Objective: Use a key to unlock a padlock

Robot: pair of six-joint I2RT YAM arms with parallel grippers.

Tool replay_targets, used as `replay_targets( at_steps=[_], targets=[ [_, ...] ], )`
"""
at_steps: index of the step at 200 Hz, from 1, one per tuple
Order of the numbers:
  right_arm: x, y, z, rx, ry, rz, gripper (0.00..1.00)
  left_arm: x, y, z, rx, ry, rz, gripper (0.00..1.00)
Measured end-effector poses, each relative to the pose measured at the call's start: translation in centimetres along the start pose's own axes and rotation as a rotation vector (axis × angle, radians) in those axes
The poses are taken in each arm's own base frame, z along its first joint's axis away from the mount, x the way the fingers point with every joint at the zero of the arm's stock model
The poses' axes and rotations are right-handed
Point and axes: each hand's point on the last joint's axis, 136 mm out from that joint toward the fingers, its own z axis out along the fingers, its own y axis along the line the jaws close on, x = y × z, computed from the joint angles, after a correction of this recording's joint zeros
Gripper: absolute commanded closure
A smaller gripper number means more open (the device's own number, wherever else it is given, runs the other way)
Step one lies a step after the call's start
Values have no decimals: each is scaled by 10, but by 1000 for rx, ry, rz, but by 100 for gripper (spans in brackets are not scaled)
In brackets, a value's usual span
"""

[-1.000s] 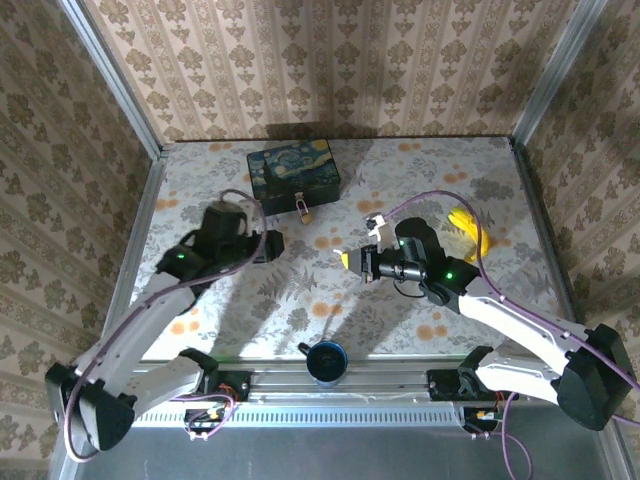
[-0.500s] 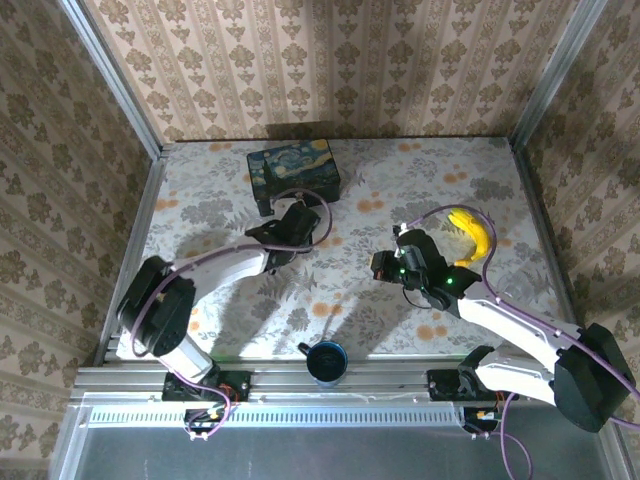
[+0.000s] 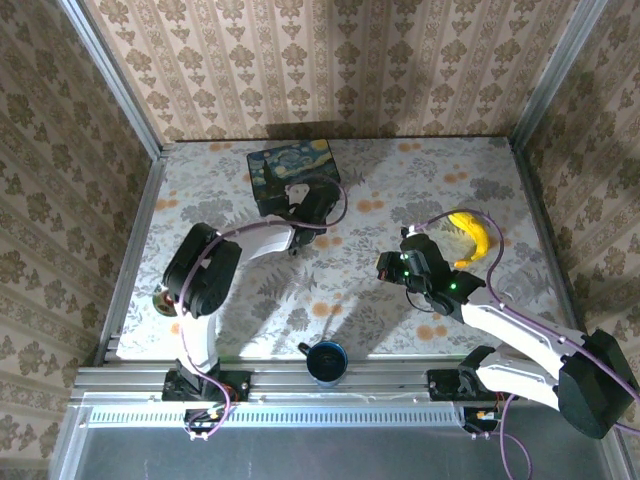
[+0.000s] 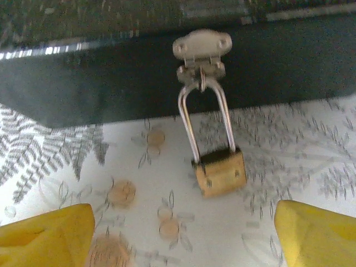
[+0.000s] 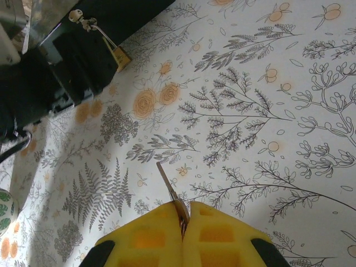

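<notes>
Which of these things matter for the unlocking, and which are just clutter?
Job: padlock, hanging from the dark blue box; key, pinched in the right gripper.
Lying about: banana; blue mug.

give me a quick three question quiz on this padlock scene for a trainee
1. True or false: the padlock is hooked through the clasp on the dark box.
2. Fill in: the left gripper faces the padlock with its jaws ___.
3. The key is held by: A the left gripper, B the right gripper, C neither.
Key: 1 true; 2 open; 3 B.
</notes>
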Motion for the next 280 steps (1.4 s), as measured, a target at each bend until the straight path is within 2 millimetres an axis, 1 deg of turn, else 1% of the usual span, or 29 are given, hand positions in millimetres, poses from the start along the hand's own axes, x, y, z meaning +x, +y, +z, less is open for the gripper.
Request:
replay_targets(
  at_steps=[27, 48, 73, 91, 100, 121, 154, 189, 194, 235, 245, 257, 267, 280],
  targets=[
    [-5, 4, 0, -17, -19, 6, 100, -15, -4, 21, -18, -16, -25, 15],
    [-7, 6, 1, -27, -29, 7, 100, -21, -11, 35, -31, -14, -28, 15],
    [-9, 6, 5, -26, -32, 11, 100, -24, -17, 50, -47, -2, -23, 18],
    [-9, 4, 9, -23, -30, 16, 100, -20, -16, 55, -62, 15, -25, 23],
    [-10, 3, 10, -22, -30, 18, 100, -18, -14, 57, -69, 25, -29, 27],
    [-11, 2, 10, -23, -31, 26, 100, -11, -8, 60, -88, 55, -47, 32],
    [-15, 2, 11, -28, -38, 33, 100, -4, -3, 65, -97, 83, -72, 35],
    [-16, 2, 11, -35, -40, 46, 100, -2, -6, 64, -92, 85, -84, 41],
    [-16, 1, 12, -35, -39, 49, 100, -2, -6, 64, -91, 84, -85, 44],
    [-13, -3, 13, -33, -31, 62, 100, 2, -15, 60, -78, 85, -83, 55],
    [-14, -4, 13, -33, -34, 63, 100, 4, -18, 59, -72, 86, -83, 62],
    [-15, -4, 13, -34, -38, 65, 100, 5, -21, 58, -66, 88, -79, 66],
    [-16, -4, 13, -35, -41, 67, 100, 5, -21, 58, -66, 89, -81, 74],
    [-17, -4, 13, -35, -43, 68, 100, 4, -22, 58, -62, 87, -77, 77]
  ],
)
